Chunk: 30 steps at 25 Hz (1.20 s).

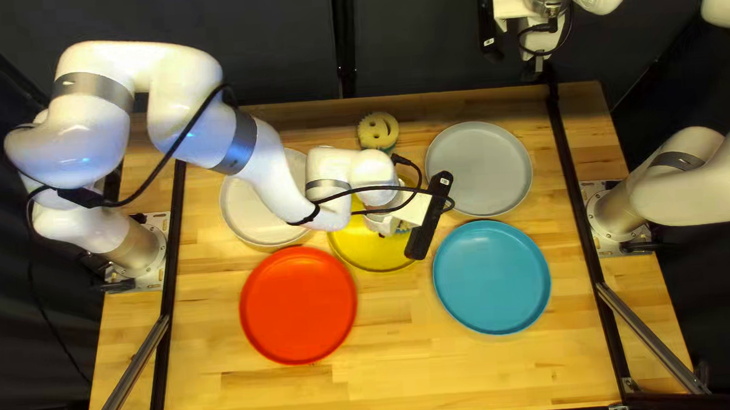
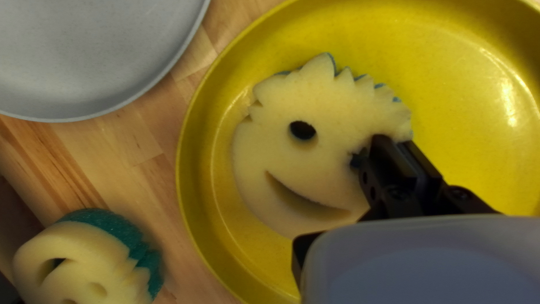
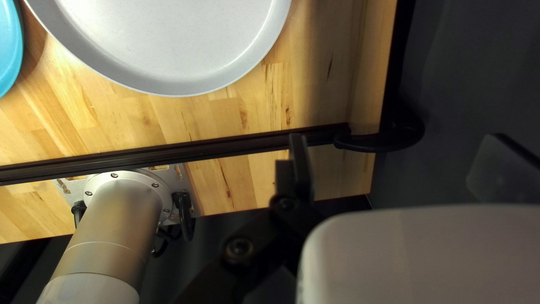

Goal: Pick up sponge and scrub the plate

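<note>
plates, five, round, shallow, with raised rims: one white [image 1: 241, 214], one yellow [image 1: 359, 249], one red [image 1: 298, 305], one grey [image 1: 478, 168], one blue [image 1: 491, 277]. sponges, two: one face sponge [image 2: 281, 129], lying in the yellow plate, and one spare sponge [image 1: 377, 131] on the table [image 1: 376, 382], near the far edge, between the white and grey plates. arms, two.

our left gripper [image 1: 381, 222], one: over the yellow plate; our left wrist view shows it clenched on the face sponge beside an eye hole, one finger [image 2: 382, 160] at the hole and the other by the jagged edge. our right gripper [image 1: 538, 69], one: raised beyond the table's far edge, its fingers [image 3: 302, 163] spread well apart, grasping nothing.

hidden or cut off: our left arm [image 1: 274, 172] covers part of the white plate and part of the yellow; the face sponge is mostly hidden from above; our right arm [image 1: 693, 176] runs past the top edge of the top left view. the spare sponge is only partly in our left wrist view.

materials: pale foam, holed eye, curved slit mouth, spiky hair, blue showing along the spikes; rough teal backing on the spare sponge; smooth plates, the yellow one glossy; striped wood tabletop; dark curtain [image 1: 270, 33] behind.
</note>
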### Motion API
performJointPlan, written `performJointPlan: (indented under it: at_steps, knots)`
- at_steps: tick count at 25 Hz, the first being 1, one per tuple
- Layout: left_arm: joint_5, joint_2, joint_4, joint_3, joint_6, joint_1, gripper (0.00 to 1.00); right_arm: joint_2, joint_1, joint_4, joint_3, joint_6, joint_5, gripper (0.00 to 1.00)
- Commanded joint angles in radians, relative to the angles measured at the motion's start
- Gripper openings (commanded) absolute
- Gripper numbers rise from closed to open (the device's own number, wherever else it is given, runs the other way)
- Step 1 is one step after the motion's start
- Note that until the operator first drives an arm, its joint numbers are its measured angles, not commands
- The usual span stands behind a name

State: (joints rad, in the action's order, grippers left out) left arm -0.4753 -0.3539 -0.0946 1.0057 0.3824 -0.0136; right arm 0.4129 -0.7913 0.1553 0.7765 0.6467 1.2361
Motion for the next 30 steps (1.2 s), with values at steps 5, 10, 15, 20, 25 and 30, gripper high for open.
performJointPlan:
  at_steps: [5,10,15,20,25,30]
  knots:
    - [0.028,0.125,-0.028,-0.164,-0.113,-0.056,0.00,0.000,0.000,0.000,0.000,0.000,0.000,1.00]
    - [0.021,0.102,-0.021,-0.142,-0.111,-0.062,0.00,0.000,0.000,0.000,0.000,0.000,0.000,1.00]
    - [-0.003,0.017,-0.005,-0.019,-0.061,-0.046,0.00,0.000,0.000,0.000,0.000,0.000,0.000,1.00]
    - [-0.024,-0.053,0.004,0.093,-0.019,-0.031,0.00,0.000,0.000,0.000,0.000,0.000,0.000,1.00]
    - [-0.033,-0.099,0.004,0.160,-0.003,-0.041,0.00,0.000,0.000,0.000,0.000,0.000,0.000,1.00]
    - [-0.020,-0.027,-0.017,0.075,-0.037,-0.064,0.00,0.000,0.000,0.000,0.000,0.000,0.000,1.00]
